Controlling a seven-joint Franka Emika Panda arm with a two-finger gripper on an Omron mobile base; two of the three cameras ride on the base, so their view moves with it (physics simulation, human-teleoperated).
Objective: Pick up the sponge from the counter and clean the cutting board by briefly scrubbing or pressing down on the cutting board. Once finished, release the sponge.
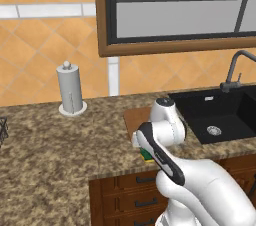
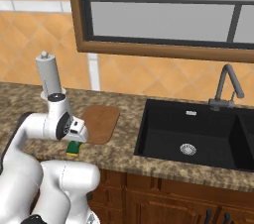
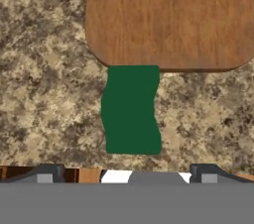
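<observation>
The sponge (image 3: 131,110) lies green side up on the granite counter (image 3: 44,94), its far end touching the near edge of the reddish-brown cutting board (image 3: 168,17). My gripper (image 3: 128,174) hangs open right above the sponge, with its fingertips (image 3: 47,173) spread wider than the sponge and nothing between them. From the right base view the hand sits just over the sponge (image 2: 74,148), near the counter's front edge, with the cutting board (image 2: 101,121) behind it. In the left base view my arm covers most of the sponge (image 1: 146,155) and part of the cutting board (image 1: 134,119).
A black sink (image 2: 198,136) with a grey faucet (image 2: 225,86) lies to the right of the board. A paper towel holder (image 1: 70,90) stands at the back left. A dark wire basket (image 1: 2,131) shows at the far left edge. Dark drawers (image 1: 130,195) run below the counter.
</observation>
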